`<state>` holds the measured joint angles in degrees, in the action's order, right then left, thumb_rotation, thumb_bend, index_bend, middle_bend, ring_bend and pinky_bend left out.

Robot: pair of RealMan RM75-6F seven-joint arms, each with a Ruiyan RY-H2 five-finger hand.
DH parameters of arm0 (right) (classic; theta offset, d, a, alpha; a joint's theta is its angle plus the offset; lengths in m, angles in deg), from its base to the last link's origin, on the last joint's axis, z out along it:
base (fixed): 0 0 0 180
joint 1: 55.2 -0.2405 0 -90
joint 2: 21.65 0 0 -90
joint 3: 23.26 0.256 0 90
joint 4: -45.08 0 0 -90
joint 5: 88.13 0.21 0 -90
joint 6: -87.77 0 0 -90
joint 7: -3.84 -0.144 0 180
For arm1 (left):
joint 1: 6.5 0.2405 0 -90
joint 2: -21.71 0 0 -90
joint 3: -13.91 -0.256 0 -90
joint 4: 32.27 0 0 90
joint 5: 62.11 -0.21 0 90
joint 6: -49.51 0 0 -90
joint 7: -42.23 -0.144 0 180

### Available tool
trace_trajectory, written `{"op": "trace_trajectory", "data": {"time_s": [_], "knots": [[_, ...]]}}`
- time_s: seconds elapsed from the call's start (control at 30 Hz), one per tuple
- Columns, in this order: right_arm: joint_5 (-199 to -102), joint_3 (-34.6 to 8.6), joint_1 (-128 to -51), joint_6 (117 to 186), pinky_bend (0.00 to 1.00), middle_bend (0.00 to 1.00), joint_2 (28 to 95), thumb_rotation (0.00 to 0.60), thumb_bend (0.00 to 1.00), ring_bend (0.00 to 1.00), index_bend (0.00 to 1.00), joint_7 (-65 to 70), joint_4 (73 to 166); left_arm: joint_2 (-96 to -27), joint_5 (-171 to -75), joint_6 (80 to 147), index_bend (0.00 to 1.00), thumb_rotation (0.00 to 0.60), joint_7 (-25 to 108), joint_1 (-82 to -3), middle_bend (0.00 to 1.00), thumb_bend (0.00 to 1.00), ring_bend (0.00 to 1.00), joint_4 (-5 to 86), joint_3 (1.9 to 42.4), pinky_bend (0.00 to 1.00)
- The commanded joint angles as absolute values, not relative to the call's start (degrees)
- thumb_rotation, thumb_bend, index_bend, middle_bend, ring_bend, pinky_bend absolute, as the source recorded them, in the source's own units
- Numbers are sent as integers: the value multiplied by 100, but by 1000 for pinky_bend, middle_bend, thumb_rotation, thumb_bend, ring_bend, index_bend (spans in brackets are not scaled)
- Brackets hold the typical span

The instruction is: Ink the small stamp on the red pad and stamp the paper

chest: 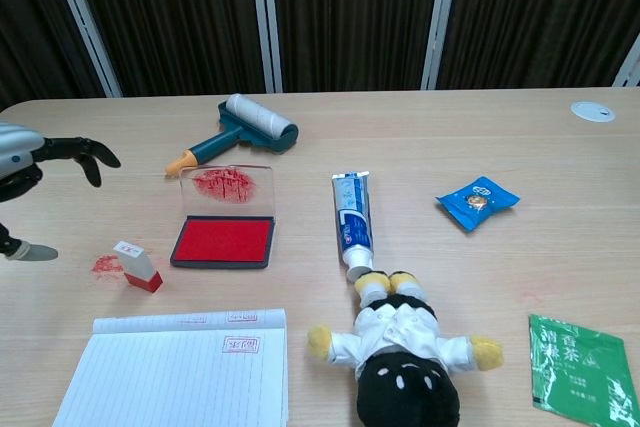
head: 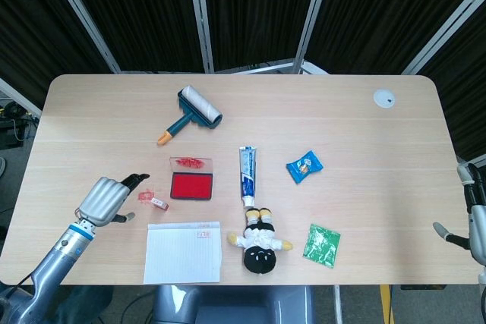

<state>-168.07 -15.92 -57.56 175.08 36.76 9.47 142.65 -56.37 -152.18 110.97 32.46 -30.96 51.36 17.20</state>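
Fingers: those of your left hand point(head: 106, 199) are apart and lightly curled, holding nothing, tips aimed at the small stamp point(head: 159, 203).
Stamp: it stands upright on the desk point(head: 342, 142), red end down, just beside a red smear point(chest: 105, 265) on the wood, near your fingertips but not touching them.
Approach: bring the thumb and a facing finger to opposite sides of the white body, above the red base, so the inked face is left free and you can keep it level later.
Grip: I judge the stamp light and likely to tip or skid; settle over it before you close, and don't push it sideways into the smear.
Red pad: the red pad point(head: 190, 186) sits open just right of the stamp, its clear lid point(chest: 227, 185) stained and raised behind it.
Paper: the paper point(head: 183, 252) lies nearest you, below the stamp and pad, with several red marks already near its top edge.
Right hand: your right hand point(head: 475, 218) shows only at the far edge of the head view, well apart from everything; fingers spread, holding nothing.
Neighbours: the toothpaste tube point(head: 247, 174) and the plush doll point(head: 260, 240) lie right of the pad, out of your path.
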Motion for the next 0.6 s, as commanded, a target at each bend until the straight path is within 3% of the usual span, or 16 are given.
{"op": "trace_trajectory", "data": {"time_s": [0.03,0.2,0.6], "knots": [[-16789,-1592,-5748,17512,0,0,3688,600,0,0,0,969,14248,-5783,-15322,10994,235,600,3449,-3244,322,130,827,4911,1671,885],[-16768,-1591,-5751,17501,0,0,3706,600,0,0,0,998,14237,-5913,-15371,10913,318,600,3479,-3358,382,191,826,4676,1598,885],[-16703,-1586,-5786,17417,0,0,3731,600,0,0,0,1048,14208,-6280,-15585,11020,366,600,3471,-3490,393,235,826,4096,1437,884]]}}
